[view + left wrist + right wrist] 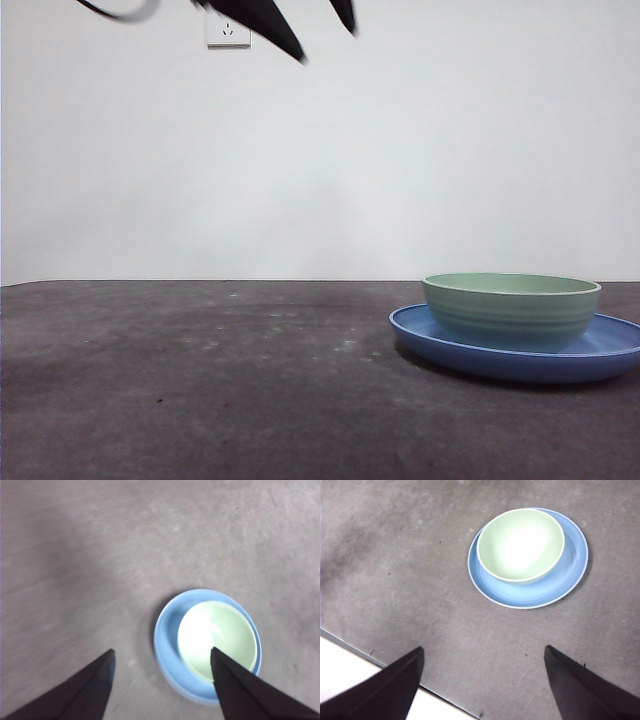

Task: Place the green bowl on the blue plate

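Note:
The green bowl (511,308) sits upright inside the blue plate (430,335) at the right of the table. In the left wrist view the green bowl (217,640) rests on the blue plate (165,635), seen from far above. My left gripper (162,650) is open and empty, high over the table. The black tips at the top of the front view look like the same gripper (328,46), up and left of the bowl. My right gripper (483,648) is open and empty, set back from the green bowl (521,545) and blue plate (570,575).
The dark grey table (200,380) runs to a white back wall with a socket (228,30). In the right wrist view the table edge (395,672) passes close to the right gripper's jaws, with white floor beyond it.

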`<control>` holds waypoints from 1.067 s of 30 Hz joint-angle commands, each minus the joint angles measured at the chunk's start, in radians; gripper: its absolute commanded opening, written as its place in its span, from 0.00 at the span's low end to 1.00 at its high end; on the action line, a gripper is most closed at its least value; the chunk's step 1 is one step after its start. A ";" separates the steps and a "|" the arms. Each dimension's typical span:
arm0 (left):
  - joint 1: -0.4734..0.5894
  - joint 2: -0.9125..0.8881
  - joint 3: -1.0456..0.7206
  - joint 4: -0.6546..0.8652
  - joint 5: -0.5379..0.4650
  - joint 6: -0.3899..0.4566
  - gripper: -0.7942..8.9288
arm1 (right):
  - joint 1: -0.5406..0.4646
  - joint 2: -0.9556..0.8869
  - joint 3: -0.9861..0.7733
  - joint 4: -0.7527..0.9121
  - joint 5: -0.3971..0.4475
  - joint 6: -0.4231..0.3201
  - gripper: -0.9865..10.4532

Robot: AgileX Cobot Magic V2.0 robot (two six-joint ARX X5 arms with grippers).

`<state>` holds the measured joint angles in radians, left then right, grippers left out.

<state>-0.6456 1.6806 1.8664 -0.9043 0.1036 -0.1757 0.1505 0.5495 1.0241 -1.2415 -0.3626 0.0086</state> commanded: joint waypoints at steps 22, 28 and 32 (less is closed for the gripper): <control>0.042 -0.749 -0.800 0.090 0.236 0.096 0.41 | 0.004 0.004 0.018 0.005 0.004 0.014 0.42; 0.042 -0.789 -0.892 0.090 0.351 0.124 0.41 | 0.004 0.004 0.018 0.005 0.004 0.018 0.42; 0.042 -0.787 -0.897 0.097 0.374 0.139 0.41 | 0.004 0.004 0.018 0.005 0.004 0.041 0.42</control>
<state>-0.5987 0.8886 0.9619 -0.8223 0.4717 -0.0605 0.1505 0.5495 1.0241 -1.2419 -0.3622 0.0246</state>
